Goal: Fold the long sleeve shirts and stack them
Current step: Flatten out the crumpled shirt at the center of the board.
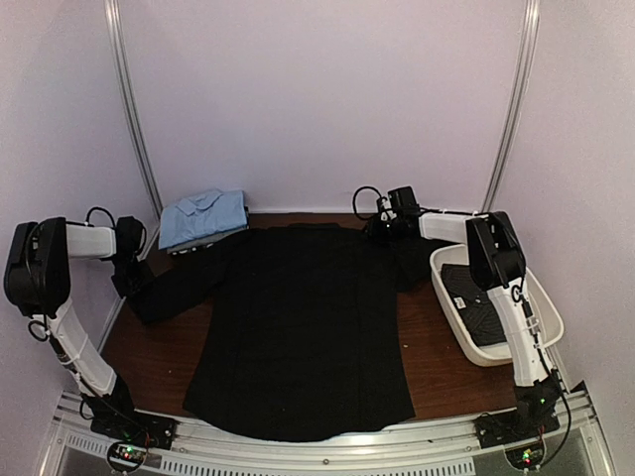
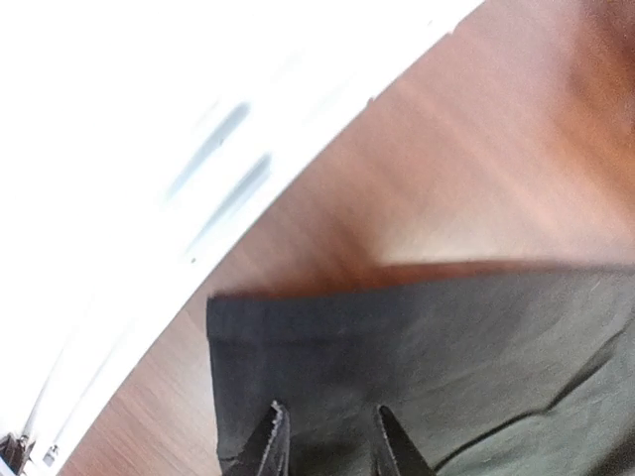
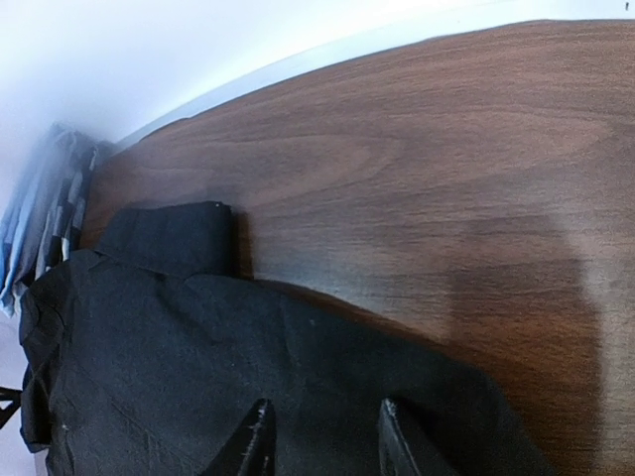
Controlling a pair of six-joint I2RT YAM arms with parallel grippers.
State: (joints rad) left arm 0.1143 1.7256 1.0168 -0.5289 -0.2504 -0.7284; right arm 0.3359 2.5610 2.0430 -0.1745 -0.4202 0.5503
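A plain black long sleeve shirt [image 1: 303, 327] lies spread flat on the brown table, collar at the far side. Its left sleeve runs out to my left gripper [image 1: 129, 281]. In the left wrist view that gripper [image 2: 330, 443] is open, with its fingertips [image 2: 270, 441] over the sleeve's cuff [image 2: 327, 337]. My right gripper [image 1: 382, 226] is at the shirt's right shoulder. In the right wrist view it [image 3: 322, 441] is open over the black cloth [image 3: 198, 357], with the collar [image 3: 174, 236] to its left. A blackish cloth with pale dots [image 1: 476, 297] lies in a basket.
A folded light blue shirt [image 1: 203, 216] lies at the far left, also at the left edge of the right wrist view [image 3: 40, 198]. A white basket [image 1: 451, 256] stands at the right, by the right arm. White walls close in the table's far side and both sides.
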